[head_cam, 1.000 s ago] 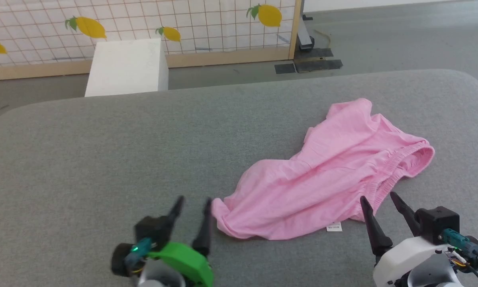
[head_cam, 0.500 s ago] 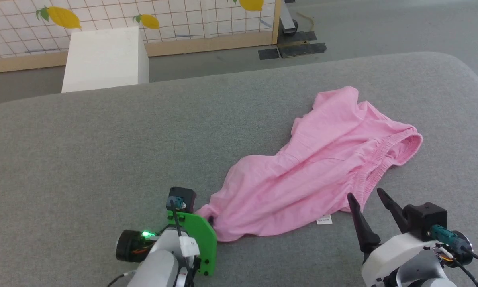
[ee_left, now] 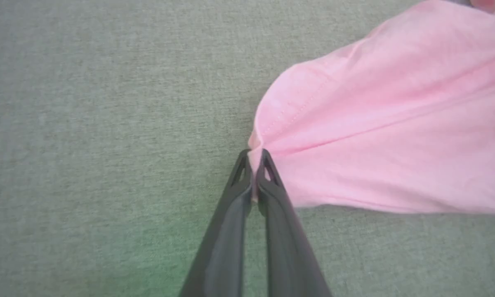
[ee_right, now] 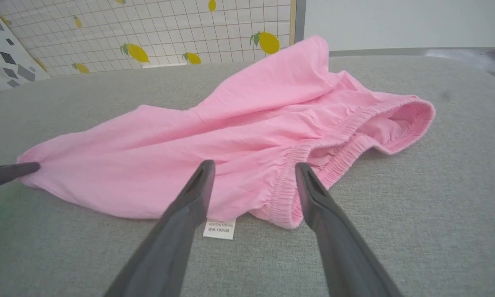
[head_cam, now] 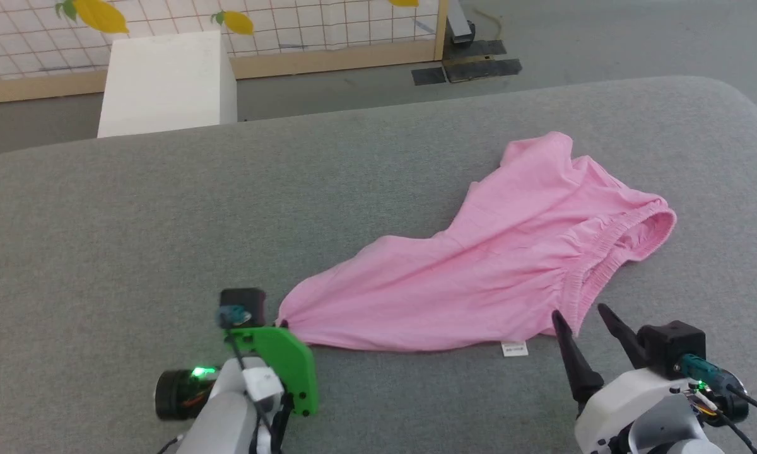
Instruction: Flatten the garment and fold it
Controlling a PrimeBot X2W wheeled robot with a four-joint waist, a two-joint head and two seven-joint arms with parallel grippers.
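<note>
Grey floor (head_cam: 605, 38) and a lemon-patterned screen (head_cam: 322, 25) lie beyond the grey cloth-covered table (head_cam: 164, 221). The pink garment (head_cam: 492, 277) lies on it right of centre. Its long axis runs from my left gripper (ee_left: 255, 159), pinched shut on the near-left corner, away to the waistband (head_cam: 612, 252) at the far right. My right gripper (head_cam: 577, 310) hovers spread wide and empty just beside the waistband's near end, so I judge that arm nearer the next hold. The white label (head_cam: 514, 349) sits at the near hem.

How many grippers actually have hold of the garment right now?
1. The left gripper is shut on the garment's near-left corner; the right gripper is open beside the waistband, holding nothing.
</note>
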